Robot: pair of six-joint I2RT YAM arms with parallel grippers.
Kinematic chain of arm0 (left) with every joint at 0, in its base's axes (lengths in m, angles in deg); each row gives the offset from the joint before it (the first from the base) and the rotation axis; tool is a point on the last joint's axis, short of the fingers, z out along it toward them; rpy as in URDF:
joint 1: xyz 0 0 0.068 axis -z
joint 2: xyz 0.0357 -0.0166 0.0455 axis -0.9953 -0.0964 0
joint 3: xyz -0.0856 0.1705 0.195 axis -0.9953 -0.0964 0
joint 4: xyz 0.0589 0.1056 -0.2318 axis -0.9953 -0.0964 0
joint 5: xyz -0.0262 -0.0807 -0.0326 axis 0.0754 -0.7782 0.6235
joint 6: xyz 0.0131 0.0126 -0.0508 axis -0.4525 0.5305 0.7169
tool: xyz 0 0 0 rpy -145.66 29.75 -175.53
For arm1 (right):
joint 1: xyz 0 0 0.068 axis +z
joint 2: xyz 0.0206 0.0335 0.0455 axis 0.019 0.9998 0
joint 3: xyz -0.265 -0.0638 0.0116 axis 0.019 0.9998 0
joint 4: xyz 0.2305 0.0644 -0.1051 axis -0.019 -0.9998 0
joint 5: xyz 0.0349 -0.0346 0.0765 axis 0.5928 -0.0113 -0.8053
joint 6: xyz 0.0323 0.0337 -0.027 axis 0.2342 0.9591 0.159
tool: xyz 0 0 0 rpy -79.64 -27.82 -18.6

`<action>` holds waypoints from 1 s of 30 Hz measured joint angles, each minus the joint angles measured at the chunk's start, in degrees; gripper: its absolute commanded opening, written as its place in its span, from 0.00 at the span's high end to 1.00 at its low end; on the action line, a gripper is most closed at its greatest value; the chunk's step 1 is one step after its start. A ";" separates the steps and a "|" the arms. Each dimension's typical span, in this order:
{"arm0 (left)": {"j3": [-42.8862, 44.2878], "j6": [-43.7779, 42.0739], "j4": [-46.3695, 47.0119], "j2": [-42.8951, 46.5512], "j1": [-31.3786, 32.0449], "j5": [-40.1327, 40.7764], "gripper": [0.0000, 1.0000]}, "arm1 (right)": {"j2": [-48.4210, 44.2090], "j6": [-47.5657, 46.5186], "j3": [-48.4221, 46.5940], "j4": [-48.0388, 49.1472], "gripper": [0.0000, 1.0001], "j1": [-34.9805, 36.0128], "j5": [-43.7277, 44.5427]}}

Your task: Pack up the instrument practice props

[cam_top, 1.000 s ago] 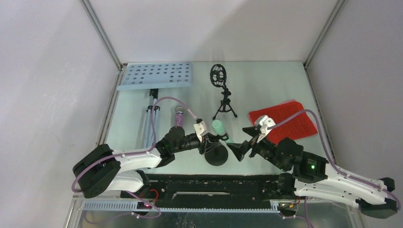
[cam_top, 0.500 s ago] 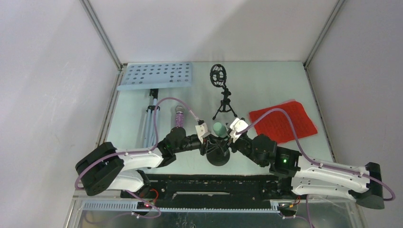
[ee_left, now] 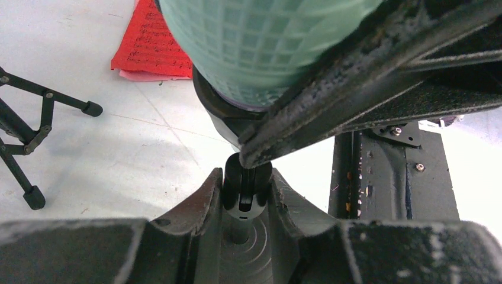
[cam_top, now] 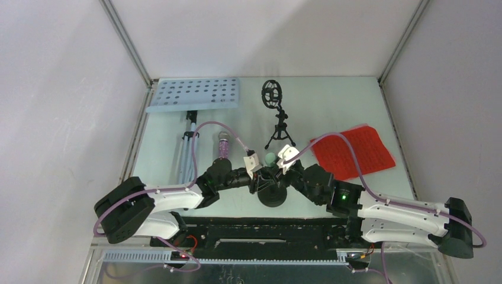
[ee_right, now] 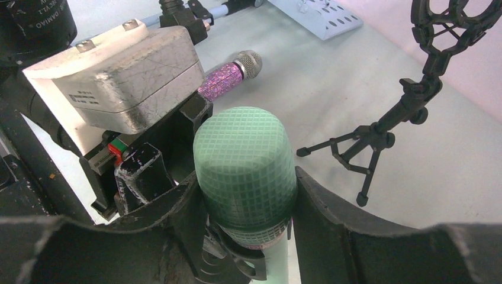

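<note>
The mint microphone (cam_top: 270,158) stands upright in a black mic mount with a round base (cam_top: 272,197) at the near middle. My left gripper (cam_top: 259,179) is shut on that mount's stem (ee_left: 246,188), just below the clip. My right gripper (cam_top: 278,170) is closed round the mint microphone's mesh head (ee_right: 245,160), one finger touching each side. The glittery purple microphone (cam_top: 224,146) lies to the left. The second black mount (cam_top: 276,115), on a small tripod, stands behind. The red score sheets (cam_top: 358,151) lie at the right, with pink showing beneath (ee_left: 142,74).
The pale blue perforated music desk (cam_top: 194,94) lies at the back left, and the blue-grey tripod (cam_top: 188,148) lies folded along the left wall. The black rail (cam_top: 266,228) of the arm bases runs along the near edge. Grey walls close in three sides.
My right gripper has swung left from beside the red sheets to the mint microphone and closed round its head. The left gripper has held the mount's stem without moving.
</note>
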 measured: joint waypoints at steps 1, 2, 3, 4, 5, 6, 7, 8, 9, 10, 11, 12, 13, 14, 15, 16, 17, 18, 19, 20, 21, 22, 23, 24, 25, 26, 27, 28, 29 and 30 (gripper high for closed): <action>0.00 0.00 0.00 0.00 0.00 -0.04 1.00 | 0.00 0.00 0.04 0.07 0.59 0.00 0.00; 0.00 -0.02 0.00 0.00 0.00 -0.07 1.00 | 0.00 0.00 0.07 0.15 0.64 0.00 0.00; 0.00 -0.04 0.00 0.00 0.00 -0.07 1.00 | 0.00 -0.02 0.09 0.24 0.71 0.00 -0.02; 0.00 -0.11 0.02 0.00 0.00 -0.07 1.00 | 0.00 -0.02 0.17 0.35 0.79 0.00 0.00; 0.00 -0.17 0.02 0.00 0.00 -0.07 1.00 | 0.00 -0.04 0.20 0.42 0.87 0.00 0.02; 0.00 -0.24 0.02 0.00 0.00 -0.07 1.00 | 0.00 -0.07 0.22 0.46 0.95 0.00 0.07; 0.00 -0.33 0.02 0.00 0.00 -0.07 1.00 | 0.00 -0.07 0.26 0.55 1.00 0.00 0.15; 0.00 -0.37 0.02 -0.02 0.00 -0.07 1.00 | -0.02 -0.07 0.26 0.55 1.00 0.00 0.20; 0.00 -0.35 0.02 -0.02 0.00 -0.04 1.00 | -0.07 -0.07 0.26 0.55 1.00 0.00 0.33; 0.00 -0.37 0.07 -0.04 0.00 0.00 1.00 | -0.15 -0.04 0.28 0.52 1.00 0.00 0.39; 0.00 -0.35 0.13 -0.09 0.02 0.00 1.00 | -0.31 -0.02 0.31 0.46 1.00 0.02 0.46; 0.00 -0.35 0.15 -0.13 0.04 0.09 1.00 | -0.48 0.00 0.39 0.46 1.00 0.04 0.59; 0.00 -0.35 0.17 -0.15 0.11 0.22 1.00 | -0.74 0.04 0.50 0.33 1.00 0.13 0.79; 0.00 -0.37 0.20 -0.17 0.22 0.35 1.00 | -1.05 0.11 0.59 0.15 1.00 0.24 0.98; 0.00 -0.42 0.22 -0.17 0.33 0.42 1.00 | -1.42 0.26 0.59 -0.22 1.00 0.46 1.40; 0.00 -0.52 0.28 -0.17 0.48 0.48 1.00 | -1.86 0.44 0.59 -0.63 1.00 0.79 1.97; 0.02 -0.61 0.39 -0.17 0.68 0.57 1.00 | -2.16 0.48 0.59 -0.98 1.00 1.01 2.38; 0.07 -0.87 0.48 -0.17 0.92 0.74 1.00 | -2.58 0.59 0.57 -1.49 1.00 1.42 3.02; 0.09 -1.01 0.57 -0.17 1.18 1.05 1.00 | -3.04 0.63 0.39 -2.34 1.00 1.77 3.63; 0.11 -1.29 0.74 -0.17 1.40 1.40 1.00 | -3.37 0.68 0.00 -3.48 1.00 1.99 4.24; 0.15 -1.46 1.03 -0.17 1.68 1.73 1.00 | -3.76 0.72 -0.24 -4.07 1.00 2.23 4.50; 0.26 -1.53 1.22 -0.17 1.90 1.95 1.00 | -4.04 0.79 -0.72 -4.96 1.00 2.43 4.85; 0.48 -1.64 1.46 -0.17 2.10 2.12 1.00 | -4.28 0.83 -1.66 -6.47 1.00 2.56 5.16; 0.83 -1.77 1.68 -0.17 2.34 2.29 1.00 | -4.44 0.83 -2.47 -7.61 1.00 2.67 5.42; 1.14 -1.88 1.95 -0.17 2.54 2.45 1.00 | -4.59 0.72 -3.32 -8.61 1.00 2.78 5.84; 1.55 -1.92 2.27 -0.20 2.75 2.60 1.00 | -4.85 0.50 -4.22 -9.68 1.00 2.86 6.19; 2.03 -1.92 2.78 -0.28 3.04 2.95 1.00 | -5.16 0.26 -4.98 -10.56 1.00 3.06 6.62; 2.36 -1.95 3.17 -0.35 3.19 3.06 1.00 | -5.44 -0.04 -5.57 -11.04 1.00 3.23 7.04; 2.73 -1.95 3.58 -0.44 3.39 3.34 1.00 | -5.68 -0.33 -6.27 -11.82 1.00 3.48 7.56; 3.02 -1.97 3.96 -0.52 3.58 3.50 1.00 | -5.81 -0.61 -6.97 -12.63 1.00 3.69 7.87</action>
